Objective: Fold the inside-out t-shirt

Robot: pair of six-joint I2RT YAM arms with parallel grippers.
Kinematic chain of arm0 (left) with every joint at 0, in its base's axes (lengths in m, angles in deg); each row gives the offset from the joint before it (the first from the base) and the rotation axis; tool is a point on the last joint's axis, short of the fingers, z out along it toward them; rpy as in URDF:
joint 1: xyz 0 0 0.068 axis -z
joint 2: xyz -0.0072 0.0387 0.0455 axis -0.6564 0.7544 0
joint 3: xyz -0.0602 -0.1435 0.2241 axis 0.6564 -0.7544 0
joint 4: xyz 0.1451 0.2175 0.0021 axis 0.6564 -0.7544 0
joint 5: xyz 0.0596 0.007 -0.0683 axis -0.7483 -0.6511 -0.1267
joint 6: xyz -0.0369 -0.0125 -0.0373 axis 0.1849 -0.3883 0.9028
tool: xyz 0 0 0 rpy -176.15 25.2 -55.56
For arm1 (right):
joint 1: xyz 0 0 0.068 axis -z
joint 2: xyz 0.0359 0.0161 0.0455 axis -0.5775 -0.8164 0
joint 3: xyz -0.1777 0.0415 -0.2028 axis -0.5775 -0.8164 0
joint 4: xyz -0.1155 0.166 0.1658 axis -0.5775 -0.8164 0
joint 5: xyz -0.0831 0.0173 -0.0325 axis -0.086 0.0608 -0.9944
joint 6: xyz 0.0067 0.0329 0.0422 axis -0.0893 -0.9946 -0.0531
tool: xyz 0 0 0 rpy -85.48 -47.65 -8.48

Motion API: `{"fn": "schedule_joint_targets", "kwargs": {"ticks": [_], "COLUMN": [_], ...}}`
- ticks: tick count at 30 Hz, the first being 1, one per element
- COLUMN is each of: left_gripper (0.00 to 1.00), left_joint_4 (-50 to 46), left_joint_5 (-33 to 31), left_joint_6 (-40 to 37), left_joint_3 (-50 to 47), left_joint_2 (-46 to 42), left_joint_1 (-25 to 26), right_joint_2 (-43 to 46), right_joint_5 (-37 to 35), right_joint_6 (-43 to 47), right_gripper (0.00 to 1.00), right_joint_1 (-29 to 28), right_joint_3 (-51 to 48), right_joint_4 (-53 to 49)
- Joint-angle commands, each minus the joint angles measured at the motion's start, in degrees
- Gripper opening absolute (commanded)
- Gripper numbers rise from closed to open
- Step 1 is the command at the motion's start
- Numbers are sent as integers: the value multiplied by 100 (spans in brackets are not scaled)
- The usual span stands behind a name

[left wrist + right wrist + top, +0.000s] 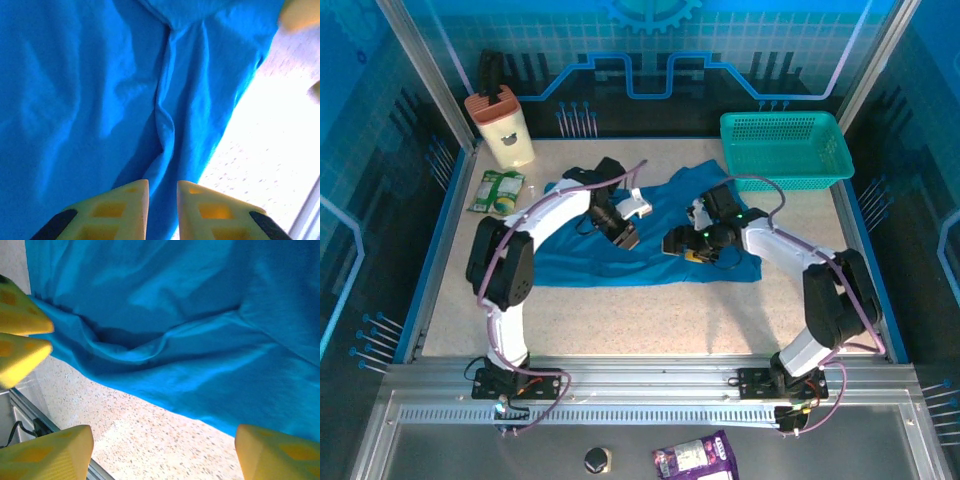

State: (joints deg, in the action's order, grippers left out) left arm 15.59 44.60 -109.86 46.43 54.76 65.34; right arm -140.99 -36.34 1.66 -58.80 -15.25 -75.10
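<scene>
Plain medium-blue cloth t-shirt (582, 262) lies spread mid-table, long axis left to right. Left gripper (162, 186) is low over its middle, fingers nearly together above a raised crease; no cloth is nipped. Right gripper (165, 435) is just right of it, fingers wide apart, straddling the near hem directly below.

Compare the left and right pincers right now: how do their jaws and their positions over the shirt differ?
The left pincer has its jaws nearly together; the right pincer stands wide open. A raised crease of the t-shirt runs below the left pincer's narrow gap, which is empty; the right pincer spans the shirt's edge and bare table, holding nothing. Both hover low over the shirt, near each other.
</scene>
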Motion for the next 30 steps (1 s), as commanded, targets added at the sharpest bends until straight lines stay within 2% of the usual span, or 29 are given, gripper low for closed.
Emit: {"fn": "schedule_joint_targets", "kwargs": {"ticks": [1, 10, 17, 26, 30], "left_gripper": [23, 27, 24, 21, 16], "left_joint_4": [-846, -998, -1010, -819, -803], "left_joint_5": [-516, -531, -430, -673, -780], "left_joint_6": [-1199, -1576, -1616, -1630, -1629], "left_joint_3": [278, 502, 402, 271, 279], "left_joint_2": [465, 934, 1012, 1090, 1127], "left_joint_1": [26, 248, 275, 301, 295], "right_joint_2": [390, 899, 933, 913, 941], "right_joint_5": [-57, -106, -79, -65, -96], "right_joint_6": [145, 83, 68, 83, 90], "right_gripper": [76, 76, 76, 76, 76], "right_joint_1": [209, 421, 419, 419, 420], "right_joint_3": [-190, -466, -430, -290, -276], "right_joint_4": [-242, -384, -454, -586, -621]}}
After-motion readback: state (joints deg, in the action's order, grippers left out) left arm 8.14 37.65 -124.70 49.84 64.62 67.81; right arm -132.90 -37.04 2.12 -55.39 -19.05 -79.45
